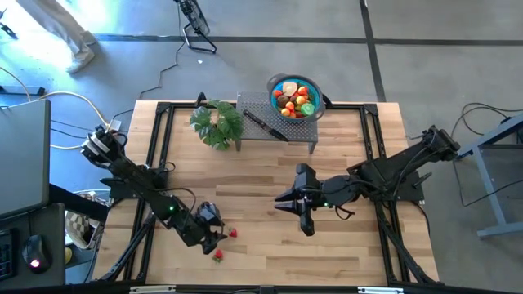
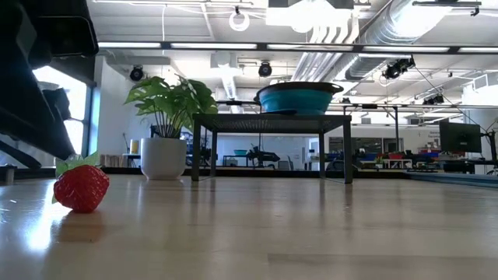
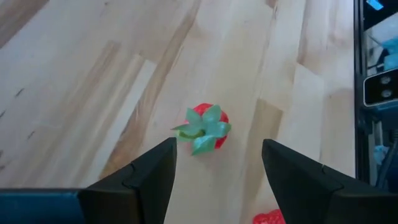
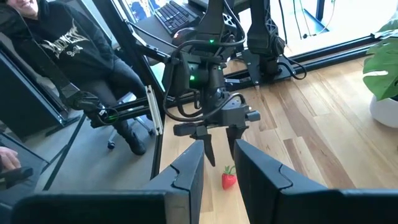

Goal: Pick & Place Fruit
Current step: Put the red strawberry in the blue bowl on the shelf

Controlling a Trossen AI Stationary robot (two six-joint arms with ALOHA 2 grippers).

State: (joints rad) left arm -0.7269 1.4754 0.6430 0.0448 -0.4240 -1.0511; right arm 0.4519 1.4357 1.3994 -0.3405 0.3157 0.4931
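Left gripper [image 1: 219,238] low over the near left part of the wooden table [image 1: 270,171], fingers [image 3: 149,174] spread apart and holding nothing, one toy strawberry [image 3: 205,127] lying on the boards just ahead of the gap between them. Second strawberry [image 1: 218,256] on the table close by, nearer the front edge. Farther back, a leafy potted plant [image 1: 217,122] beside a dark mesh stand [image 1: 278,126], with a black-handled knife [image 1: 263,124] lying on the stand. Blue bowl [image 1: 295,96] on the stand's right end, filled with small toy fruit [image 1: 294,100] in red, orange, green and brown. Right gripper [image 1: 278,201] over the table's middle, pointing toward the left arm, fingers [image 4: 186,168] narrowly parted with nothing between them.
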